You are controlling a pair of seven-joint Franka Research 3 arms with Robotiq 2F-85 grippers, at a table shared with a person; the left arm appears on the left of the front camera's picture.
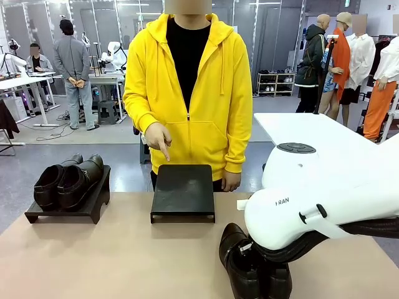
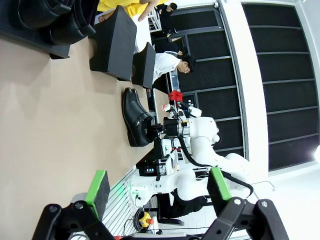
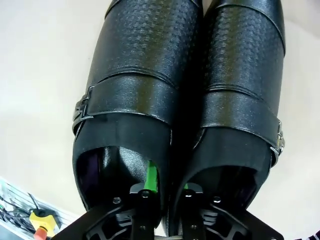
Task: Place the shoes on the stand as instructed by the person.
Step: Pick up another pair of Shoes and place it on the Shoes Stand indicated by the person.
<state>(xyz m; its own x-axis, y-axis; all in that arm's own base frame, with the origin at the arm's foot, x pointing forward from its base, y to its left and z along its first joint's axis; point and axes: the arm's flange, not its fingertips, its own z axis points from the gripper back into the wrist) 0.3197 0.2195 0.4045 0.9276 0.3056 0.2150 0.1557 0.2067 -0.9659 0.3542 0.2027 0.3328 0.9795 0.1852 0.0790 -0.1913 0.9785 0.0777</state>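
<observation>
Wide view first: a big open workroom with a grey floor [image 1: 93,152], dark glass partitions along the back wall, and other tables far off. Up front is the beige bench [image 1: 93,261], smooth and matte.

The right arm [image 1: 324,193] bulks in white from the right and bends down over the near edge. Across the bench stands the person [image 1: 187,93] in the yellow hoodie, one hand [image 1: 159,138] dropped with the forefinger aimed down at the middle stand [image 1: 182,190], a black sloped block with a bare top. On the far left sits the left stand [image 1: 93,208], carrying a black pair [image 1: 68,180] side by side, long axes running toward the far side.

Now the other black pair [image 1: 249,268]: it sits on the bench near the robot's edge, right of centre, shoes pressed together. The long axes run from the robot's side toward the person, with the toes leaning a touch left. From the right wrist, the toes point straight away from the camera, grained leather with a buckled strap across each.

The right gripper [image 3: 168,182] is down in the openings, one finger in each shoe, clenched on the two inner walls between them.

The left gripper [image 2: 157,182] hangs spread wide with nothing between its green pads [image 2: 97,192], well back from the shoes.
</observation>
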